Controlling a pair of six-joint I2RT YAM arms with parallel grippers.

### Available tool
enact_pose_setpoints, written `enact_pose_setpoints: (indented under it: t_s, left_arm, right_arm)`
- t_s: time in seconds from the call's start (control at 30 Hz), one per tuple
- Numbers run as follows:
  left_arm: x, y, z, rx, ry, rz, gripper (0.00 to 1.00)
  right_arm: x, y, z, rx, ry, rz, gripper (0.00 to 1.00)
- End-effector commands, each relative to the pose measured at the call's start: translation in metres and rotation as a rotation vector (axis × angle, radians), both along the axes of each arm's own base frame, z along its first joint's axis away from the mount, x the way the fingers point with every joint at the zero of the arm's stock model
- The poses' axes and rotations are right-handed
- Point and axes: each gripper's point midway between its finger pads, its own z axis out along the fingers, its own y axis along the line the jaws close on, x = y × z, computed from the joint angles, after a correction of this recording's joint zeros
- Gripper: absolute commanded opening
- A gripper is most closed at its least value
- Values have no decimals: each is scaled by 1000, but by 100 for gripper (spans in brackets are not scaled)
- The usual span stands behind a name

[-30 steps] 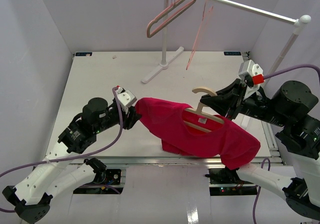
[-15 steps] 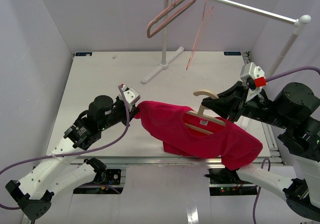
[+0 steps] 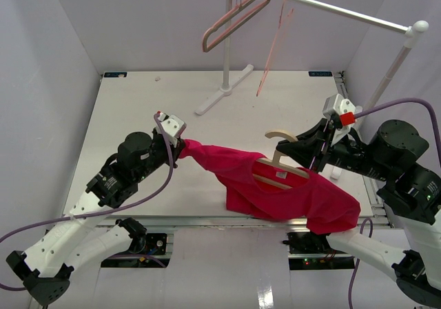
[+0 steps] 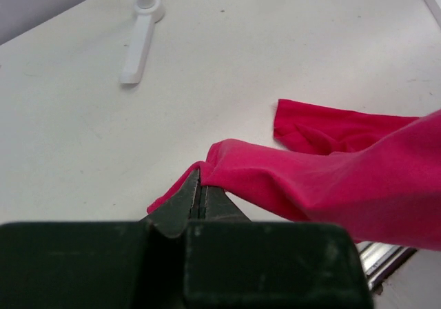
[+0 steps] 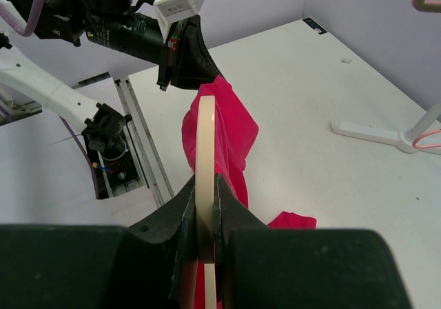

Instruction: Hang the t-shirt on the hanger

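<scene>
The red t-shirt (image 3: 289, 192) hangs stretched above the table between both arms, its neck round the tan wooden hanger (image 3: 274, 167). My left gripper (image 3: 179, 145) is shut on the shirt's left edge; in the left wrist view the jaws (image 4: 200, 176) pinch a fold of the t-shirt (image 4: 331, 181). My right gripper (image 3: 306, 152) is shut on the hanger beside its hook. In the right wrist view the fingers (image 5: 205, 179) clamp the hanger (image 5: 205, 133) edge-on, with the t-shirt (image 5: 231, 133) draped over it and the left gripper (image 5: 185, 55) beyond. The shirt's right end sags over the table's front edge.
A white clothes rack (image 3: 225, 43) stands at the back, its foot (image 3: 222, 92) on the table and its rail (image 3: 331, 9) running right. A pinkish-brown hanger (image 3: 234, 21) and a thin pink wire hanger (image 3: 274, 47) hang from it. Grey walls close both sides.
My left gripper has shut on the shirt's left edge and pulled it slightly back and to the left, drawing the cloth taut. The right gripper has lowered slightly with the hanger.
</scene>
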Motion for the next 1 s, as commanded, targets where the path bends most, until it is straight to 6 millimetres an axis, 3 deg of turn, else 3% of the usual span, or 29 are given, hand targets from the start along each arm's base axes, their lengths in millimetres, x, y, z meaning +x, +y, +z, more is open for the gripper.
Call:
enact_pose_setpoints:
  t_s: [0.0, 0.13, 0.23, 0.4, 0.63, 0.77, 0.87, 0.97]
  left_arm:
    - [14, 27, 7, 3, -35, 175, 0]
    - [21, 36, -6, 56, -7, 243, 0]
    - [25, 45, -12, 79, 0, 301, 0]
    - [25, 44, -12, 73, 4, 298, 0]
    - [27, 48, -2, 48, 23, 345, 0]
    - [25, 49, 11, 35, 27, 351, 23]
    - [19, 52, 48, -19, -23, 340, 43]
    - [12, 58, 77, -66, -74, 334, 52]
  right_arm:
    - [3, -10, 24, 65, -84, -53, 8]
    - [6, -8, 27, 63, -82, -57, 8]
    - [11, -6, 18, 20, -83, -60, 8]
    - [17, 2, -1, -21, -50, -49, 8]
    - [24, 16, -7, -44, -40, -8, 8]
    - [33, 36, 7, -7, -103, 51, 8]
    - [44, 58, 23, 39, -165, 105, 8]
    - [53, 73, 32, 53, -189, 140, 8]
